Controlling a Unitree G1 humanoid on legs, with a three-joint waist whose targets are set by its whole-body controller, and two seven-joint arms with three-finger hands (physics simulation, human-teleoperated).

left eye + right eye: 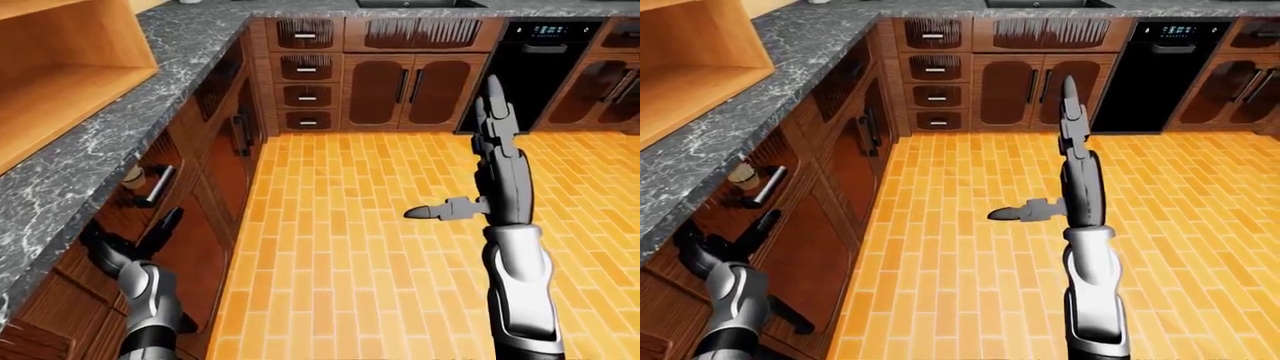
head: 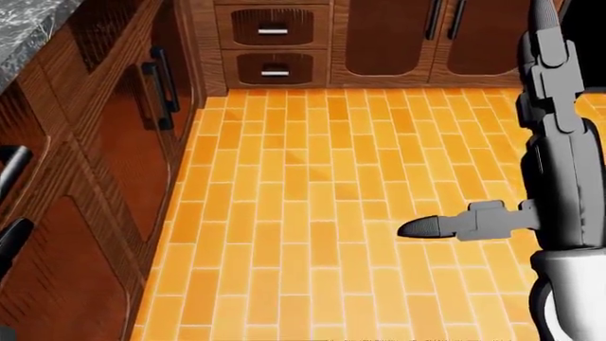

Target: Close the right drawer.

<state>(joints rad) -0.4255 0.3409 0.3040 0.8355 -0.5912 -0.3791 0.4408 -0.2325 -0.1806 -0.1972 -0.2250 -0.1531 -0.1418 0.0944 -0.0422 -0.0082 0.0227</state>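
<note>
The drawer (image 1: 140,196) under the left counter stands pulled out, at the left of the left-eye view. Its light grey bar handle (image 1: 156,186) faces the floor side, and a small tan cup-like object (image 1: 133,178) sits inside. My left hand (image 1: 130,238) is open just below and beside the drawer front, its fingers spread and not gripping the handle. My right hand (image 1: 488,169) is open and empty, raised over the floor at the right with its fingers pointing up and its thumb (image 1: 432,211) sticking out to the left.
A grey marble counter (image 1: 150,90) runs along the left under a wooden shelf (image 1: 60,67). A stack of shut drawers (image 1: 306,71), cabinet doors (image 1: 408,90) and a black appliance (image 1: 540,67) line the top. An orange brick floor (image 1: 350,225) lies between them.
</note>
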